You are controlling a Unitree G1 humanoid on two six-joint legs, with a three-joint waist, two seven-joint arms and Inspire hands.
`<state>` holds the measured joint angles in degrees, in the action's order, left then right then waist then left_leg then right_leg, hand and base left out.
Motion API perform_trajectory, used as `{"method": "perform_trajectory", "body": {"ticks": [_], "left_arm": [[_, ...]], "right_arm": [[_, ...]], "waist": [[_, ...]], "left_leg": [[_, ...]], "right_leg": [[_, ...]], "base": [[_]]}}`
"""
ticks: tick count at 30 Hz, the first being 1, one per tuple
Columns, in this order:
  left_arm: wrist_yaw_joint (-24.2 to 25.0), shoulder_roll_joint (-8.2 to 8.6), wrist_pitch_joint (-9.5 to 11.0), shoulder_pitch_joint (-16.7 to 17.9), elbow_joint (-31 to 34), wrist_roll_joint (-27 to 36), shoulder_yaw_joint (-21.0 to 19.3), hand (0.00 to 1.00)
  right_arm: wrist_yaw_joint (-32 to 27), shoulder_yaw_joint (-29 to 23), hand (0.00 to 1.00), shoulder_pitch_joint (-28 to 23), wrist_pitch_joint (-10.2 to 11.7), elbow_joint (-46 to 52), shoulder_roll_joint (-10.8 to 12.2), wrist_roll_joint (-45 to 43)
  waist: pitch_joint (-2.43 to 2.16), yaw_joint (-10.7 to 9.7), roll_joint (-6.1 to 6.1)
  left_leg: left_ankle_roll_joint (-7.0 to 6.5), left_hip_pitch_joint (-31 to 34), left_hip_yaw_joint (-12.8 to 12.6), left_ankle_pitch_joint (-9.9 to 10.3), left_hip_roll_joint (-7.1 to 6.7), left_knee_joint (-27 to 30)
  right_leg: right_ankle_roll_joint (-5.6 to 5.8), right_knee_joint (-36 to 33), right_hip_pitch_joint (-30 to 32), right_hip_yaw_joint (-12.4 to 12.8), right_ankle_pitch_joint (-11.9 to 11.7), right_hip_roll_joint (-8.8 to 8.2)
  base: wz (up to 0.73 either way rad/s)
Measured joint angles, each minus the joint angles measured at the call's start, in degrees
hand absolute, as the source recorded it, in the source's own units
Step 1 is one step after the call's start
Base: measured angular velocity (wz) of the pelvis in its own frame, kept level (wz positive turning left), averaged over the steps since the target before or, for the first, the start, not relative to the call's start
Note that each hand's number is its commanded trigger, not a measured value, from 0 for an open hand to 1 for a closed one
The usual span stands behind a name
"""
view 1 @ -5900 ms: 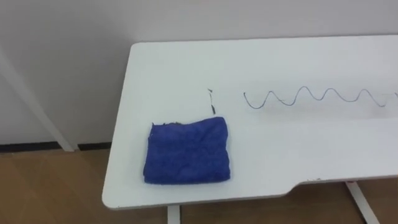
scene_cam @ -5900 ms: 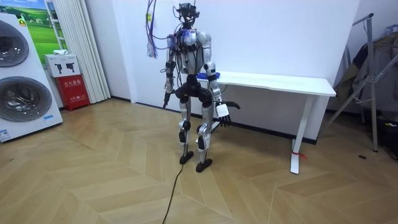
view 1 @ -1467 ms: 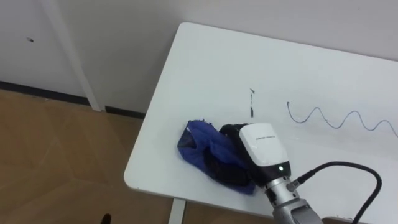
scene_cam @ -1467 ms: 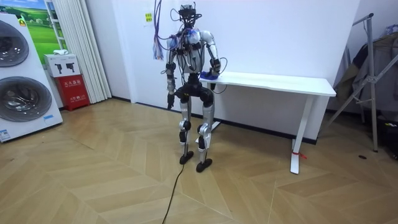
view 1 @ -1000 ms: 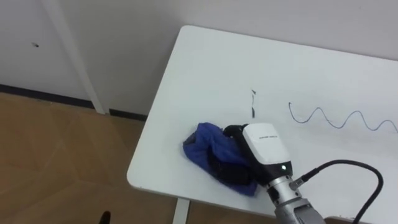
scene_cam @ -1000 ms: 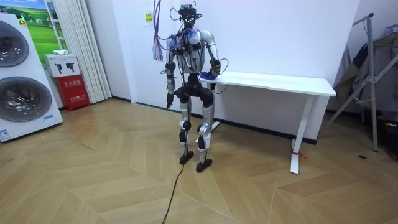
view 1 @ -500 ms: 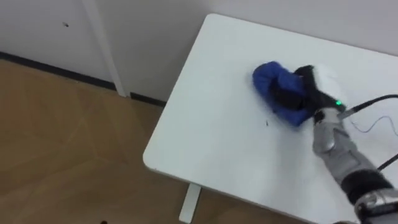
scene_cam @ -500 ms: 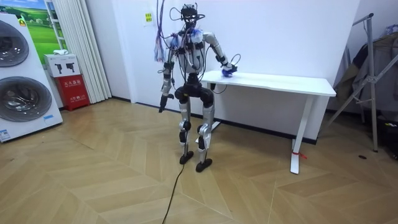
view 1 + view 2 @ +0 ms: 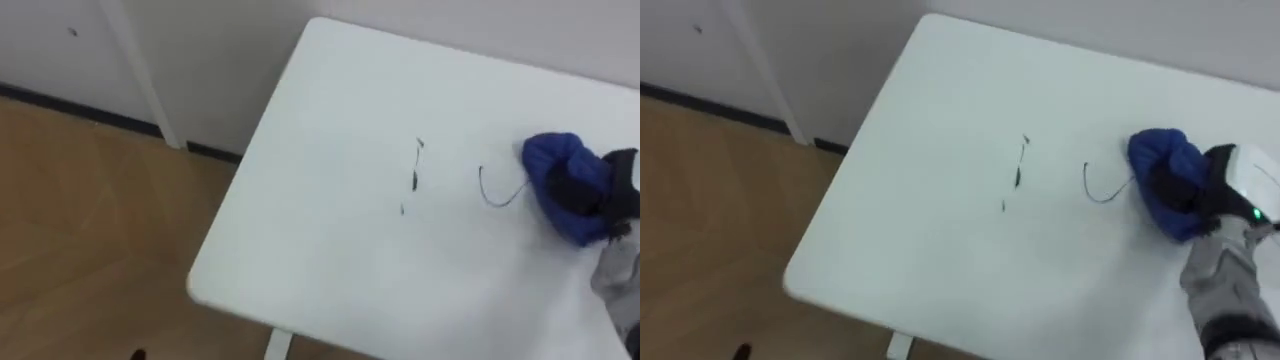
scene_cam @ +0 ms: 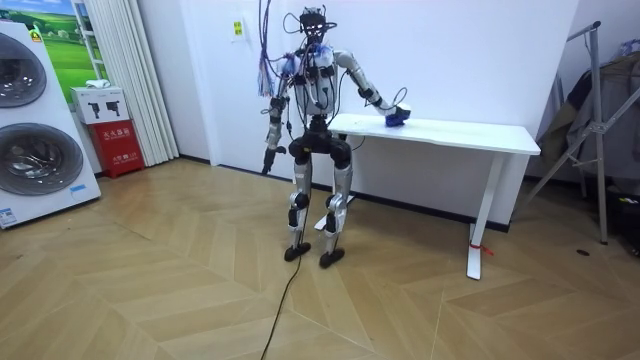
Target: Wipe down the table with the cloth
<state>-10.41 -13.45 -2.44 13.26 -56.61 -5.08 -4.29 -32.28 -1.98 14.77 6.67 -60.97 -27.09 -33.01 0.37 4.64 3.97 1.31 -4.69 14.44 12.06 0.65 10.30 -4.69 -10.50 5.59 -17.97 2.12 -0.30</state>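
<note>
Item one, right hand [image 9: 1218, 190]: I logged the arm stretched forward and out to the robot's right over the worktop [image 9: 330, 230], white back of the hand uppermost, dark fingers [image 9: 1180, 192] curled into the blue cloth [image 9: 560, 178] and holding it. Item two, the cloth: one counted, bunched into a lump and lying on the worktop at the right side of the eye views. Its long axis ran on a slant from far-left to near-right, and the free rounded end pointed toward the pen marks. Item three, pen marks: I counted one broken short stroke [image 9: 414, 170] and one hooked curve [image 9: 492, 192], the curve just beside the cloth's edge. Item four, left hand [image 10: 268, 156]: it hung low at the robot's side in the room view; whether open or closed I could not tell. The robot stood at the worktop's end.
</note>
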Motion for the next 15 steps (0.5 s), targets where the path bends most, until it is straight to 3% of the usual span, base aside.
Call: {"method": "perform_trajectory", "body": {"ticks": [2,3,6,11,15], "left_arm": [[0.1,0.7,0.7,0.2,0.1,1.2,0.0,0.0],[0.1,0.91,1.0,0.1,0.5,1.2,0.1,0.0],[0.1,1.24,1.1,-0.3,1.8,1.2,0.0,0.0],[1.0,1.27,0.2,-0.4,1.3,1.1,0.2,0.0],[1.0,1.2,-0.8,-0.8,0.2,1.1,2.3,0.0]], "right_arm": [[-0.1,0.0,1.0,-1.6,-0.3,0.5,0.0,-0.4],[0.0,0.0,1.0,-1.7,-0.6,1.2,0.0,-1.3],[0.5,0.1,1.0,-1.7,-2.7,4.4,0.7,-4.8],[2.3,3.6,1.0,-1.6,-6.9,16.0,3.7,-14.7],[4.3,11.1,1.0,0.7,-9.4,22.0,7.9,-18.4]], "waist": [[0.33,-0.8,-0.26],[0.2,-1.4,-0.43],[0.18,-1.1,-0.06],[0.0,1.1,0.18],[-0.6,5.8,-0.1]], "left_leg": [[0.78,-2.1,-7.8,-1.0,1.34,-1.9],[0.47,-2.5,-9.0,-0.8,1.53,-2.3],[-1.09,-2.6,-10.0,0.1,0.83,-2.8],[-1.76,-2.5,-12.7,0.5,0.74,-2.6],[-1.87,-2.5,-13.7,0.7,0.7,-2.4]], "right_leg": [[0.15,0.1,-2.3,0.3,0.2,0.57],[0.4,0.2,-2.6,0.2,0.6,0.84],[-0.36,0.3,-2.1,0.3,2.1,0.96],[0.0,-0.3,-1.6,1.0,1.6,0.95],[0.03,-0.3,-1.5,2.0,1.0,1.36]], "base": [[0.04],[-0.13],[-0.06],[-0.09],[-0.09]]}}
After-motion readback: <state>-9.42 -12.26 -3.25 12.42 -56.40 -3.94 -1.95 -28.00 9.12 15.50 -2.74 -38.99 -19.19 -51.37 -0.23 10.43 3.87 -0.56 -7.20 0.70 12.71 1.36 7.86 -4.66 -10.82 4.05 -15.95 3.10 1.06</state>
